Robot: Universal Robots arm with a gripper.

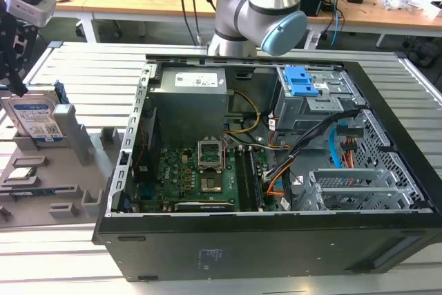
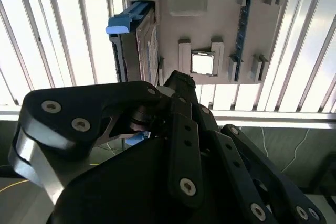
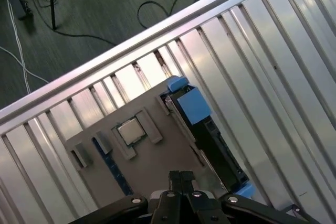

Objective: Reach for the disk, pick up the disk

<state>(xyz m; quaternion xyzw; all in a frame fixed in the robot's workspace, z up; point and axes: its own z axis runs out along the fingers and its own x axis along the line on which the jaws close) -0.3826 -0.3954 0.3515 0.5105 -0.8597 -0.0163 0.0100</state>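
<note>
reach part-way, pick-up not done | your black gripper [image 3: 181, 176] hangs over silver-grey rectangular metal disk [image 1: 31, 117], fingers together, holding nothing | disk's upright in grey plastic holder [image 1: 76, 139], exterior view's far left | the grab's left

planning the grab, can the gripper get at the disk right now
Probably yes: the gripper hangs above the disk, which stands on edge in the grey fixture with nothing over its top edge, though its jaws look shut.
</note>
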